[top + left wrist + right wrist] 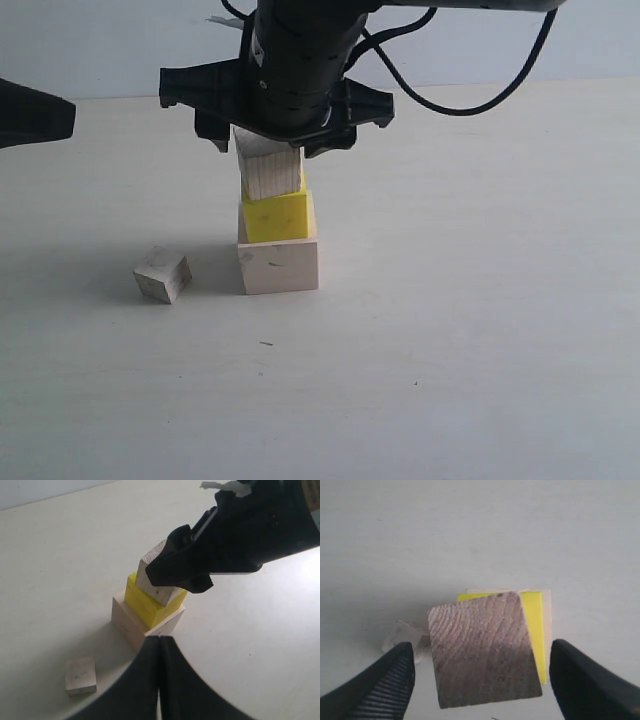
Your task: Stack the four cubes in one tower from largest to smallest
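**Right gripper** (481, 654): jaws spread, one finger on each side of the medium cube, with a visible gap at both sides. It grips nothing and hangs directly over the tower.

**Medium cube** (272, 172): bare wood, resting on the yellow cube, third tier. It is twisted a little against the tier below, and a strip of yellow shows along one side.

**Yellow cube** (280, 217): second tier, seated on the large cube.

**Large cube** (278, 265): pale wood, base of the tower, flat on the table (480, 330).

**Small cube** (163, 274): bare wood, alone on the table to the left of the tower and apart from it. Not yet stacked.

**Left gripper** (159, 675): jaws closed on nothing, held back on the left, well apart from the tower.

**Step in hand (judged):** release of the third tier, with three of four cubes placed.

**Handling note:** lift straight up with the jaws wide, so that neither finger drags the medium cube sideways. The twist narrows the landing surface, so the small cube should go on the centre of the medium cube's top face and be set down gently. A knock at this height would likely topple the upper tiers.
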Tool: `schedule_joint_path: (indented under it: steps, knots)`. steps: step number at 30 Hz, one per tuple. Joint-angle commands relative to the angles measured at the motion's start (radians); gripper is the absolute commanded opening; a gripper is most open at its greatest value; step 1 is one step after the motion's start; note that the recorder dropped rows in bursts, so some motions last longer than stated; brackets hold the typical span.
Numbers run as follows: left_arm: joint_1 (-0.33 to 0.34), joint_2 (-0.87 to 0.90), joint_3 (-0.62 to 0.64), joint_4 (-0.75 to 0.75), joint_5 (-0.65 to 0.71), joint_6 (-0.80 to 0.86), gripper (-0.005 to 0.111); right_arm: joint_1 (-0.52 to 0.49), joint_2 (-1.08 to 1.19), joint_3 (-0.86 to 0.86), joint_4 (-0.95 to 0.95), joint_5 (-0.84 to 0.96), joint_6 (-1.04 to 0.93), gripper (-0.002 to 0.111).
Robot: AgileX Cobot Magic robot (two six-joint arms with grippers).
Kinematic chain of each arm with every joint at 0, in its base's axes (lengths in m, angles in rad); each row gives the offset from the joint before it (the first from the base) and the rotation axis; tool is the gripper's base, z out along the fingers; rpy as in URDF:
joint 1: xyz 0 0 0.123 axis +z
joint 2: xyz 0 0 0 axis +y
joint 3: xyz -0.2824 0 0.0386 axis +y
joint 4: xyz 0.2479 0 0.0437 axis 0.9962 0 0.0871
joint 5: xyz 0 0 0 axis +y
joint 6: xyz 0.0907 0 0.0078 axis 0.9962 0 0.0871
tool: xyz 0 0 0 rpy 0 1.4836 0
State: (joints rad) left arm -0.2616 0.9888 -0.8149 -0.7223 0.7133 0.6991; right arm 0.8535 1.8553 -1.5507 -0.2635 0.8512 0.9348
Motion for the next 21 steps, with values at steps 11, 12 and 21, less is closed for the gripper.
schedule_joint_path:
  steps: [11,12,21]
  knots:
    - [-0.006,0.001,0.001,-0.02,0.012,-0.003,0.0,0.001,-0.004,-0.007,-0.106,-0.064,0.056,0.072]
    - [-0.006,0.001,0.001,-0.02,0.012,-0.003,0.0,0.001,-0.004,-0.007,-0.106,-0.076,0.054,0.072]
    - [-0.006,0.001,0.001,-0.02,0.015,-0.003,0.0,0.001,-0.004,-0.007,-0.115,-0.091,0.024,0.072]
